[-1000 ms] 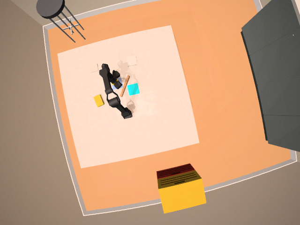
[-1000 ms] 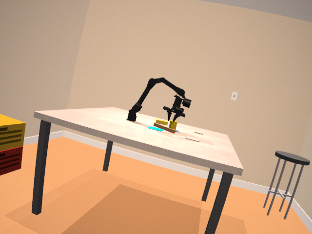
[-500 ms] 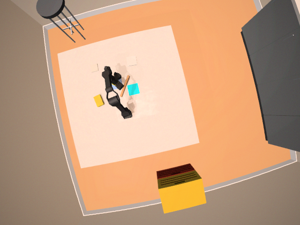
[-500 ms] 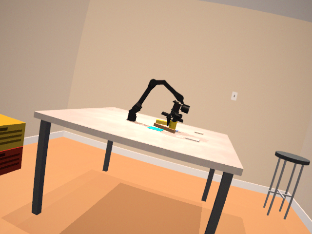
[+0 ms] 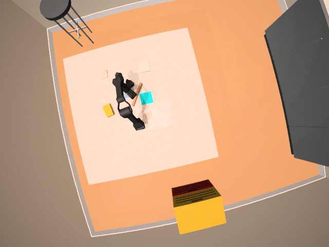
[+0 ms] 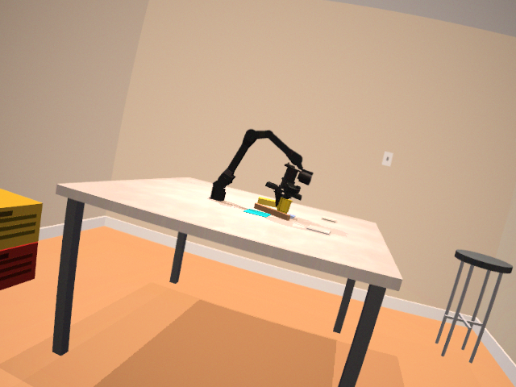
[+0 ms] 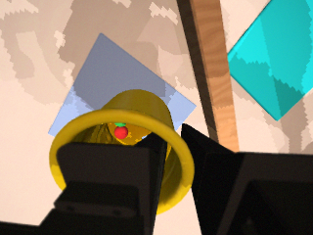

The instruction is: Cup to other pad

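Claw (image 5: 130,92) (image 6: 280,204) (image 7: 174,127): closed on the wall of the yellow cup, 1 finger inside the mouth and 1 outside.
Cup (image 6: 285,205) (image 7: 142,100): held in the claw, at the blue pad; leans somewhat in the exterior view. Cannot tell whether its base touches the pad.
Marbles: 2 seen inside the cup, 1 red marble (image 7: 121,132) and 1 green marble (image 7: 120,124), the green 1 partly hidden. Full count not readable, as a finger and the cup wall cover part of the interior.
Blue pad (image 5: 126,95) (image 6: 292,216) (image 7: 122,73): flat on the table (image 5: 159,146) (image 6: 166,200), partly covered by the cup in the wrist view.
Cyan pad (image 5: 146,98) (image 6: 256,213) (image 7: 279,59): flat on the table, nothing set on it; shadow falls across part of it.
Wooden bar (image 5: 138,94) (image 6: 271,210) (image 7: 215,73): lies between the 2 coloured pads.
Arm (image 5: 124,111) (image 6: 237,160): arched above the table, claw end angled down at the cup.
Yellow block (image 5: 108,110) (image 6: 265,201): on the table, apart from the blue pad, on the side away from the bar.
Pale tiles: 2, lying flat and apart from each other, 1 larger tile (image 5: 144,67) (image 6: 318,230) and 1 smaller tile (image 5: 104,74) (image 6: 329,219).

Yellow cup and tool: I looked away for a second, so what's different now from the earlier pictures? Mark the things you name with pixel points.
The tool (image 5: 130,92) (image 6: 280,202) (image 7: 174,127) has come down and closed on the wall of the yellow cup (image 5: 125,92) (image 6: 285,205) (image 7: 147,102); a second ago its fingers stood apart. The cup, upright then, now looks slightly tilted. The wooden bar (image 6: 264,209) (image 7: 212,59), cyan pad (image 5: 146,98) (image 6: 256,213) (image 7: 279,59) and yellow block (image 5: 108,110) (image 6: 265,201) stayed put.
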`<state>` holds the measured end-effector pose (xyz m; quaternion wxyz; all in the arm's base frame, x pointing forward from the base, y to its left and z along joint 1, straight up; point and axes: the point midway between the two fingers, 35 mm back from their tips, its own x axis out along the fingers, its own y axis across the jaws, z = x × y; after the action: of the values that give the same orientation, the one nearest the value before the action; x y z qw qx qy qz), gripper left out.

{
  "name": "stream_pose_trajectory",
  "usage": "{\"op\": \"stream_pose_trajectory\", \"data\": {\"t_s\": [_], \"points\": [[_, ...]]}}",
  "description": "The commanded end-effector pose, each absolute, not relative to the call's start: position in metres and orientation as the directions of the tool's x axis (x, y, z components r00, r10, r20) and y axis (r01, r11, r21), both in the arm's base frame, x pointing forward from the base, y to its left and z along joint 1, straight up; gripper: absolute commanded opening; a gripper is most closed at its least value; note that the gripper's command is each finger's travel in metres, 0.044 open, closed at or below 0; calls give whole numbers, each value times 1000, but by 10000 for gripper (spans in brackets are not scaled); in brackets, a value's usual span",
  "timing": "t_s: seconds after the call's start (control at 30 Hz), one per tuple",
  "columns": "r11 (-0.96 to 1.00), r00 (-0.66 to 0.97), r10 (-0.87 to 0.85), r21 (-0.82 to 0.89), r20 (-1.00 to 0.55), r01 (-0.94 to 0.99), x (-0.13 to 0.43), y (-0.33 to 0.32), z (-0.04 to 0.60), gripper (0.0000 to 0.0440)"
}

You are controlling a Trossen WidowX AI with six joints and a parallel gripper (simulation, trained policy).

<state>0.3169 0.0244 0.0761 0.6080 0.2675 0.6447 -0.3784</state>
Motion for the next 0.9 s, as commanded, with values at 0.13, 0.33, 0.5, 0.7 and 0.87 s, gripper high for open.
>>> {"op": "stream_pose_trajectory", "data": {"t_s": [0.13, 0.33, 0.5, 0.7, 0.87], "points": [[533, -94, -104, -135, -990, 835, 311, 15, 101, 20], [491, -72, -92, -108, -993, 864, 307, 4, 119, 15], [454, -51, -87, -85, -995, 887, 305, -7, 128, 9], [408, -26, -85, -59, -996, 911, 305, -21, 134, 3], [370, -6, -85, -37, -996, 928, 303, -34, 137, 0]]}}
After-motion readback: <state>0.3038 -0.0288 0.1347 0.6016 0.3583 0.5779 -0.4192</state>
